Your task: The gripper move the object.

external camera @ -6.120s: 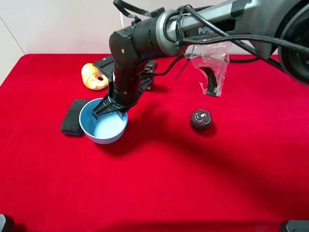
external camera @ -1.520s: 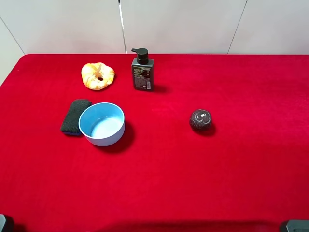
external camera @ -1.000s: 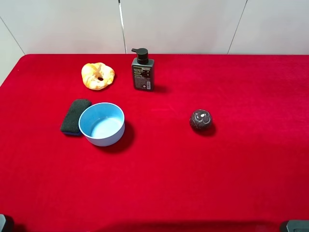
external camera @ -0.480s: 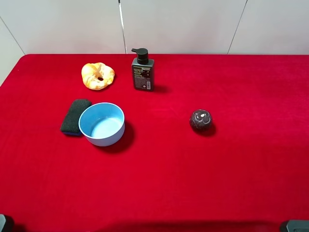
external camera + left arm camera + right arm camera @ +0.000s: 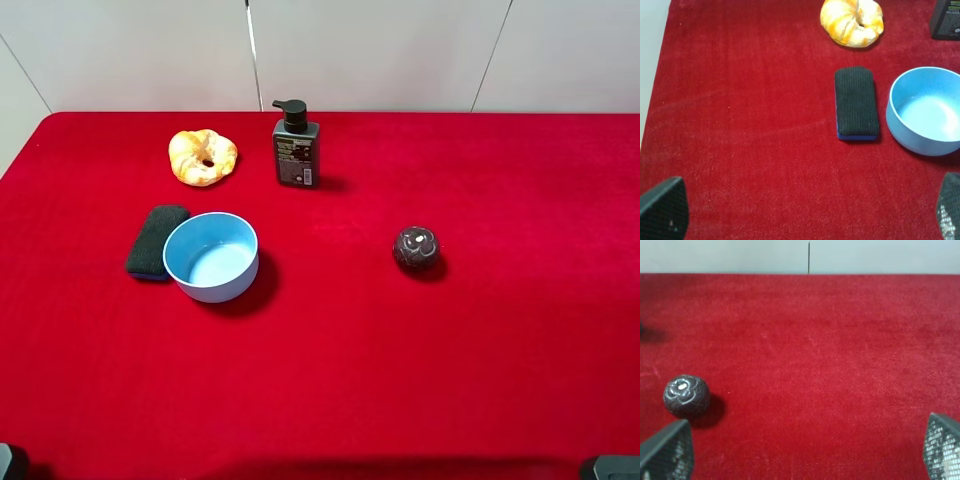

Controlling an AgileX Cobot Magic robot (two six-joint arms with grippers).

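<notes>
The light blue bowl (image 5: 211, 257) stands upright and empty on the red cloth at the left, its rim touching or almost touching a dark sponge block (image 5: 156, 241). It also shows in the left wrist view (image 5: 927, 111). No arm reaches over the table in the high view. My left gripper (image 5: 805, 212) is open and empty, well short of the bowl, with only its fingertips (image 5: 662, 209) in view. My right gripper (image 5: 805, 452) is open and empty, its fingertips (image 5: 667, 452) wide apart, well short of the dark maroon ball (image 5: 686, 395).
A yellow bread-like ring (image 5: 202, 157) and a black pump bottle (image 5: 296, 148) stand at the back. The maroon ball (image 5: 416, 248) lies right of centre. The red cloth (image 5: 330, 370) ends at a white wall behind. Dark arm parts (image 5: 610, 468) show at the bottom corners.
Six seconds ago the right arm hung over the bowl with its gripper at the rim; it has since withdrawn out of the high view. The bowl stays beside the sponge. Nothing moved in the last second.
</notes>
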